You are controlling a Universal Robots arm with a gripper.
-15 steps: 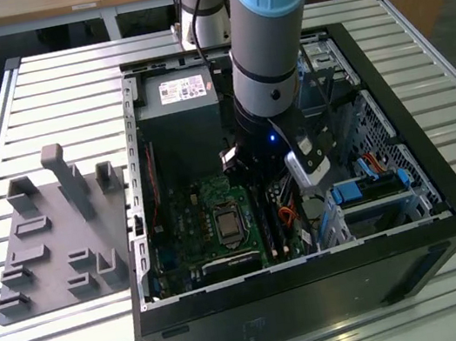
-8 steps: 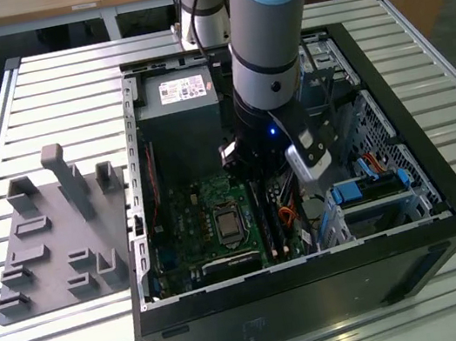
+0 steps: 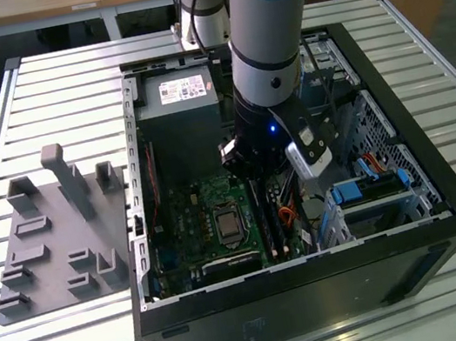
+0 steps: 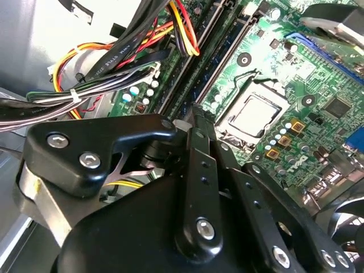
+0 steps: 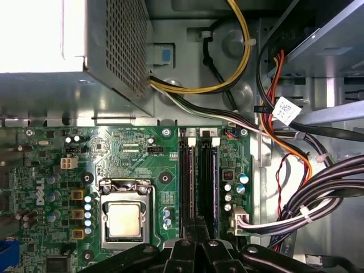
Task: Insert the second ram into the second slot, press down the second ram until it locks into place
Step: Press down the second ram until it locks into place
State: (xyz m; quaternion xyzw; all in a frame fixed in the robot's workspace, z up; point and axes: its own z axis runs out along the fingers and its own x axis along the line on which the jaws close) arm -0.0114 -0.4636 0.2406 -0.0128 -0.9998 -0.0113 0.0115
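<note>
The tool (image 3: 258, 181) sits low inside the open black computer case (image 3: 447, 211), directly over the pair of long dark memory slots (image 5: 198, 182) beside the square metal processor socket (image 5: 125, 219) on the green motherboard (image 5: 131, 148). In both wrist views we note its black fingers (image 5: 200, 227) drawn together into a narrow tip, closed, and resting on top of the long, thin second ram (image 5: 208, 182), which stands on edge in the slot nearer the processor socket (its blue board is largely hidden between the slot walls). The neighbouring slot also carries a module (image 5: 186, 182). We cannot tell whether the end latches have snapped in. Yellow, red and black cables (image 5: 284, 187) run alongside the slots. In the exterior view, the case rests on a slatted metal desk (image 3: 54, 86), with a grey plastic fixture tray (image 3: 54, 236) on the exterior view's left.
</note>
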